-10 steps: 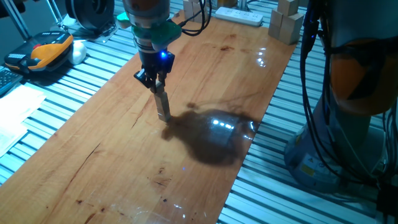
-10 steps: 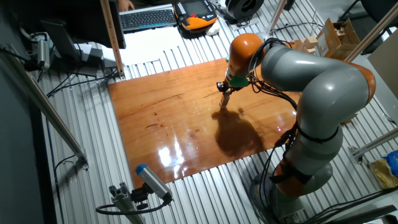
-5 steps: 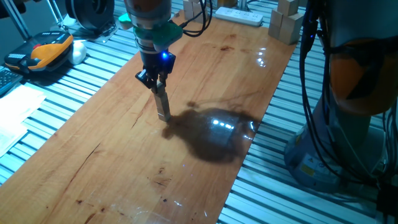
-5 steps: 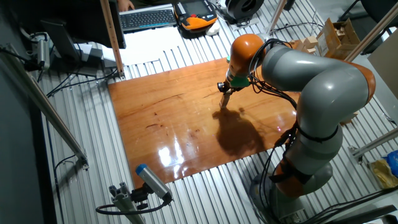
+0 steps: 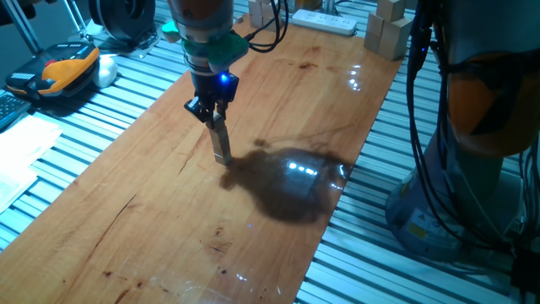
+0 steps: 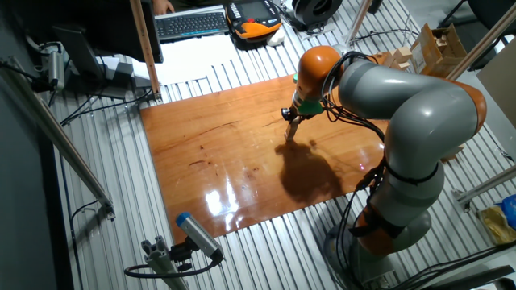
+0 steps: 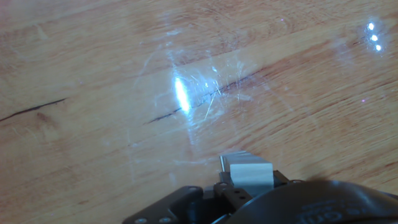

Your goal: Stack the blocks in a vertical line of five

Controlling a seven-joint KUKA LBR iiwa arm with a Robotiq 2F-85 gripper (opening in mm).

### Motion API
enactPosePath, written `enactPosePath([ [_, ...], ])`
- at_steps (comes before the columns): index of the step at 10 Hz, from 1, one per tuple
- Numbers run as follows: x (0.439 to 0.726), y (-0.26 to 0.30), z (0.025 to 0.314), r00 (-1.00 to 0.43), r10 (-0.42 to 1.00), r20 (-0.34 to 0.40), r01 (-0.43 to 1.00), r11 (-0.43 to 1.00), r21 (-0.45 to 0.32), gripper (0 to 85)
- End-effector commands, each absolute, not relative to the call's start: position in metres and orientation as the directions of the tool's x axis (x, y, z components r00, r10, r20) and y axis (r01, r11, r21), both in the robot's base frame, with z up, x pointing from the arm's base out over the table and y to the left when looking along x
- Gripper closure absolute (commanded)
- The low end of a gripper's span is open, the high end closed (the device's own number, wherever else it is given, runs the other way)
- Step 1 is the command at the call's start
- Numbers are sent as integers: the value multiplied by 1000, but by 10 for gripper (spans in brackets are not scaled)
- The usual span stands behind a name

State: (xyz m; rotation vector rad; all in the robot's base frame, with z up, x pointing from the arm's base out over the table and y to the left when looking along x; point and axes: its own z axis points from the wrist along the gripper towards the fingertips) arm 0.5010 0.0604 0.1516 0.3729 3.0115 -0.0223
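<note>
Nearest you in the one fixed view lies the bare front stretch of the glossy reddish-brown wooden tabletop (image 5: 169,245), marked with dark grain cracks and glare spots. Further in, a narrow column of small pale light-wood cubes (image 5: 221,145) stands upright on the board; you cannot count the separate cubes from this view, though the column is clearly several cubes tall. Its foot touches the tabletop, just beside the arm's large dark shadow (image 5: 291,190).

The black 2-finger gripper (image 5: 212,116) sits at the column's top, below a wrist showing a blue light. The fingers pinch the uppermost cube. The hand view gives you the pale top face of the column (image 7: 250,171) right against the dark gripper body (image 7: 249,199).

In the other fixed view the gripper (image 6: 291,118) and the thin column (image 6: 290,134) lie toward the board's far side, under the grey and orange arm (image 6: 403,105).

Beyond the tabletop's far end you see larger pale wooden blocks (image 5: 390,29) and a white power strip (image 5: 325,21); off the left side lies an orange and black handheld pendant (image 5: 55,72) on the ribbed metal bench (image 5: 101,105).
</note>
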Motion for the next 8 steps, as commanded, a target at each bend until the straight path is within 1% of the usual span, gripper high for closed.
enactPosePath([
  [1,501,60,152,-964,241,-108,243,970,-3,850],
  [8,500,59,153,-966,237,-103,238,971,0,850],
])
